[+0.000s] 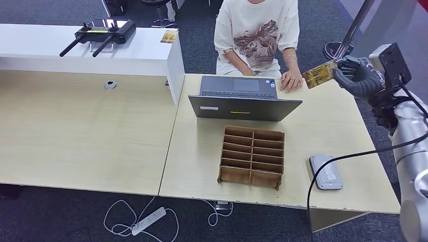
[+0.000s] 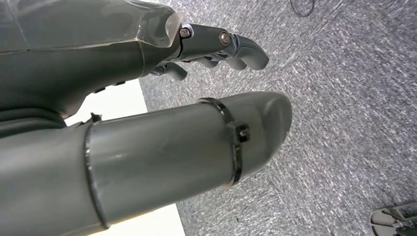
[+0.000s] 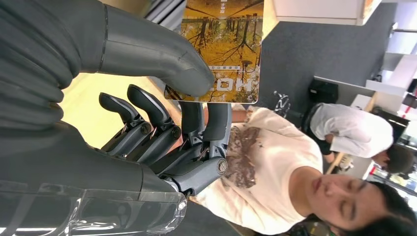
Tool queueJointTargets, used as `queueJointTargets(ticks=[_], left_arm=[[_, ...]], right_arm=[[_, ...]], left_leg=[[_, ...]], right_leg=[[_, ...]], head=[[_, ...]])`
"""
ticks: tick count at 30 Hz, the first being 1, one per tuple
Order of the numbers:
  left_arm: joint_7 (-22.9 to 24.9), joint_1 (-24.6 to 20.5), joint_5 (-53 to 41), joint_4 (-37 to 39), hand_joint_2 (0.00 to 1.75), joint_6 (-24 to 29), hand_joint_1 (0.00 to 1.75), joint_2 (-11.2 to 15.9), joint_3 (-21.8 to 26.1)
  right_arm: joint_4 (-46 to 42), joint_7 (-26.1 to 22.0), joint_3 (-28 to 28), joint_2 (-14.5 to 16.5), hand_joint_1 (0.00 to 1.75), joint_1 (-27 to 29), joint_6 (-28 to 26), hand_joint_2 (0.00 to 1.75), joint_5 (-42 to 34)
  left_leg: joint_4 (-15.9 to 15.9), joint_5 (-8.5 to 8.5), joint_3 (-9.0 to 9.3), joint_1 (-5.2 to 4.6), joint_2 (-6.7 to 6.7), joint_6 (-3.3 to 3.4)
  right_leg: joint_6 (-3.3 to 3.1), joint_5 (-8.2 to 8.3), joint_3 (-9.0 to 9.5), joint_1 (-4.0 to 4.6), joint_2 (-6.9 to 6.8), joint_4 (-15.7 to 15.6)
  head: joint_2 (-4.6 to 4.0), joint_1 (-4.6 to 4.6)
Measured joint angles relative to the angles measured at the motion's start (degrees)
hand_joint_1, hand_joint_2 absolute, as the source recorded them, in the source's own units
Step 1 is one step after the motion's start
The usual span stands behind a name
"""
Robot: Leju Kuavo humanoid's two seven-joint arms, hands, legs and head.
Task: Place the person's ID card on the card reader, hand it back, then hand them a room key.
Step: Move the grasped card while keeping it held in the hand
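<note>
My right hand (image 1: 356,75) is raised over the table's far right corner and pinches a yellow card (image 1: 319,74) printed with autumn trees between thumb and fingers. In the right wrist view the thumb (image 3: 147,54) presses on the card (image 3: 221,44), which sticks out past the fingers toward the seated person (image 3: 265,172). The card's free end is close to the person's hand (image 1: 291,80), which rests on the table beside the laptop. The grey card reader (image 1: 325,172) lies near the front right edge with nothing on it. My left hand (image 2: 196,98) hangs above the carpet, holding nothing.
An open grey laptop (image 1: 242,98) stands before the person. A cardboard divider tray (image 1: 252,156) sits mid-table. A similar yellow card (image 1: 169,36) and a black controller with antennas (image 1: 103,31) lie on the white counter (image 1: 60,50). A black cable (image 1: 353,156) runs by the reader.
</note>
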Motion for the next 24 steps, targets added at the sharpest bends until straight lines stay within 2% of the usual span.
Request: queueJointTargets(ticks=[17, 24], left_arm=[[0.20, 0.29, 1.31, 0.00, 0.00, 0.09, 0.00, 0.04, 0.00], [0.21, 0.29, 1.38, 0.00, 0.00, 0.09, 0.00, 0.04, 0.00]], right_arm=[[2.23, -0.64, 1.12, -8.05, 1.75, 6.34, 1.46, 1.75, -2.23], [2.67, -0.48, 1.67, -10.03, 1.75, 8.88, 0.80, 1.75, -2.28]], left_leg=[[0.00, -0.01, -0.01, 0.00, -0.01, 0.01], [0.00, -0.01, -0.01, 0.00, -0.01, 0.01]], right_leg=[[0.00, 0.00, 0.00, 0.00, -0.02, -0.02], [0.00, 0.00, 0.00, 0.00, -0.01, -0.01]], head=[[0.00, -0.01], [0.00, -0.01]])
